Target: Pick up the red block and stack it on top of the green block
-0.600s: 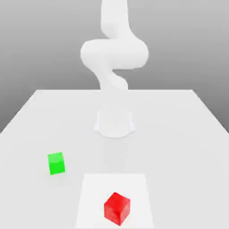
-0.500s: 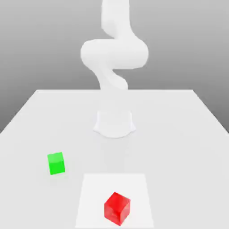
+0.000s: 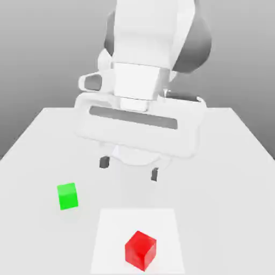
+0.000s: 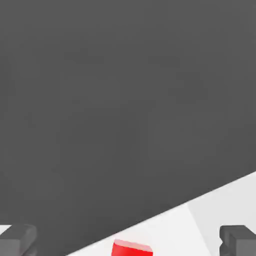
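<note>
The red block [image 3: 140,250] rests on a paler square patch of the table near the front edge, and its top edge peeks into the hand view [image 4: 131,247]. The green block [image 3: 67,196] stands alone on the table toward the exterior view's left, apart from the red one. My gripper [image 3: 129,168] hangs open above the table's middle, behind both blocks, its two dark fingertips [image 3: 105,161] spread wide with nothing between them. In the hand view the gripper [image 4: 129,239] is seen with its two grey fingertips [image 4: 17,239] far apart.
A white table [image 3: 225,177] carries everything, with a lighter square patch [image 3: 115,225] at the front. The arm's round base [image 3: 123,156] sits mid-table behind the gripper. The large white hand body [image 3: 139,123] hangs over the middle.
The arm has swung forward and down, so the hand and its spread fingers now hang over the table's middle. Both blocks lie where they were.
</note>
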Robot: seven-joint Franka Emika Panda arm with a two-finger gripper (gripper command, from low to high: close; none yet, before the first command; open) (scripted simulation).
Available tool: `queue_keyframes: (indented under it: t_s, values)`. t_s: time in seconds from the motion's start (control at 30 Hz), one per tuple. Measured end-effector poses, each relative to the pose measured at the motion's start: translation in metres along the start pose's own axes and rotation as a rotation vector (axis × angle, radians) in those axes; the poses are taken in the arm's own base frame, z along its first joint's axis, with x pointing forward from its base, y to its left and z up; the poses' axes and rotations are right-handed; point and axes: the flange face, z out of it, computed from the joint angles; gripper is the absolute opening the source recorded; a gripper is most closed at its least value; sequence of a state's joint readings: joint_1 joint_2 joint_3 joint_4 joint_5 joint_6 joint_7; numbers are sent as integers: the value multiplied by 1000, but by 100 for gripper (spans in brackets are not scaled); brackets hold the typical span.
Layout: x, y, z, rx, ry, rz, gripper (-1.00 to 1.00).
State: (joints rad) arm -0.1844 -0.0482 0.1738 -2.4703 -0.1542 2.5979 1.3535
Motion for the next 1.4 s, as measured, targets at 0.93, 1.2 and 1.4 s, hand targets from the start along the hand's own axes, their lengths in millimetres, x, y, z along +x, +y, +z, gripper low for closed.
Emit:
queue_keyframes:
  t_s: [0.93,1.2,1.4]
  values:
    - [13,80,103,-176,-89,200,-100]
    - [89,192,77,-208,-49,389,-100]
    - [103,267,60,-189,-82,511,-100]
